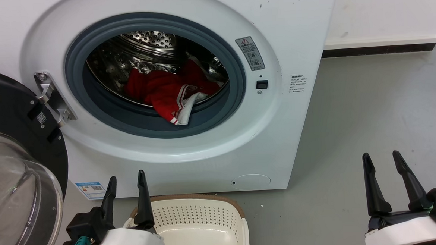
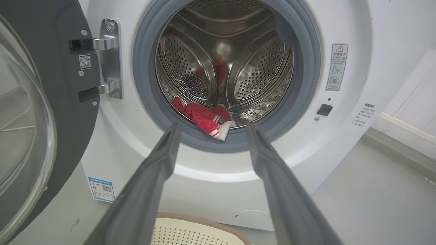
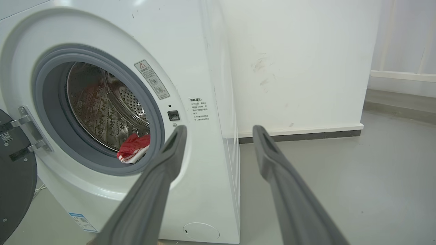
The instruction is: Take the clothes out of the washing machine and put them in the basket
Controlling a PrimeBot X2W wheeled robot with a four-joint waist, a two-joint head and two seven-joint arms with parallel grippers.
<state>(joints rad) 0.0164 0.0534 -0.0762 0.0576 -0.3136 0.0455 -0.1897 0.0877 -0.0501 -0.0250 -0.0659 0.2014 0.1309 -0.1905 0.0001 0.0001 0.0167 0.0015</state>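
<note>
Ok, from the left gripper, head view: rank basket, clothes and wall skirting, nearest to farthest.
1. basket, on the floor right beside the left gripper.
2. clothes, ahead, inside the washing machine.
3. wall skirting, far right, behind it.

Bright, even indoor light; shadows soft. Glare on washing machine (image 2: 259, 64) drum, its back blurry at left wrist view's upper centre. Wrist views bow at edges; near fingers (image 2: 146, 190) soft-focus.
</note>
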